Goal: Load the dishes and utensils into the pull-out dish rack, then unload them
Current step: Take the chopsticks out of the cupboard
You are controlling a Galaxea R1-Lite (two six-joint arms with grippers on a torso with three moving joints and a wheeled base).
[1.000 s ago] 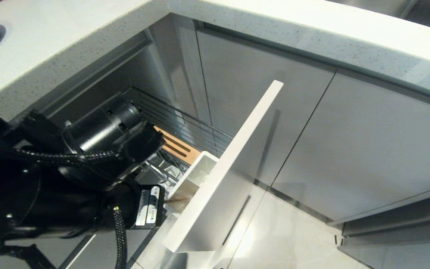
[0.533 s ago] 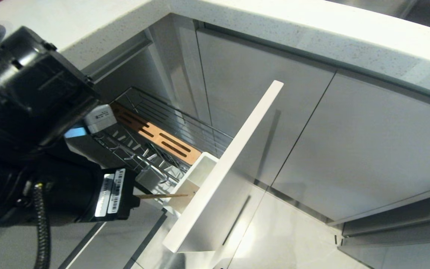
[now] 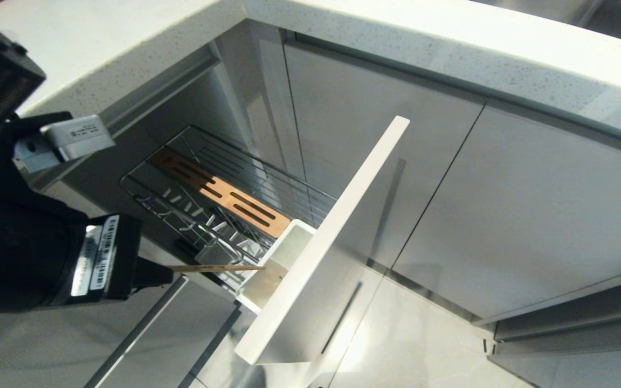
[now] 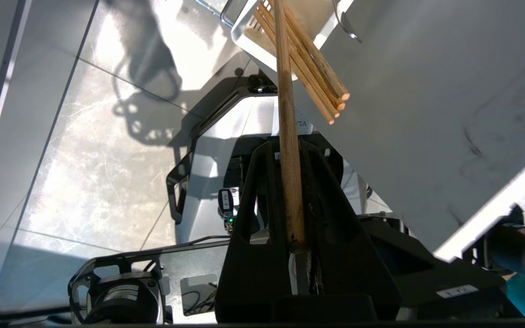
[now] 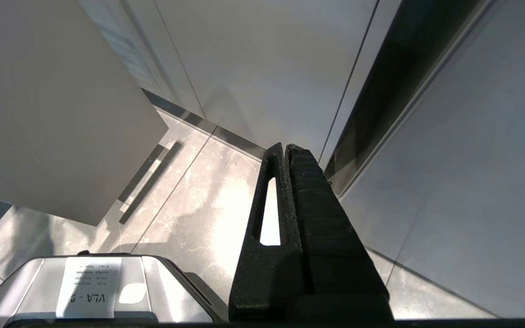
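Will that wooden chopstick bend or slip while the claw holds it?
Probably not bend: the chopstick runs straight out of the shut left claw, so it looks stiff. It looks thin and light. It is smooth and round, pinched only near one end, so it might twist or slide if bumped against the white utensil cup.

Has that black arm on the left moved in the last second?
Yes. The left gripper, holding a chopstick, has pulled back leftward, away from the white utensil cup.

Light-wood chopstick (image 3: 216,267), slotted orange-brown wooden strip (image 3: 221,192), white utensil cup (image 3: 281,258), speckled pale countertop (image 3: 397,48).
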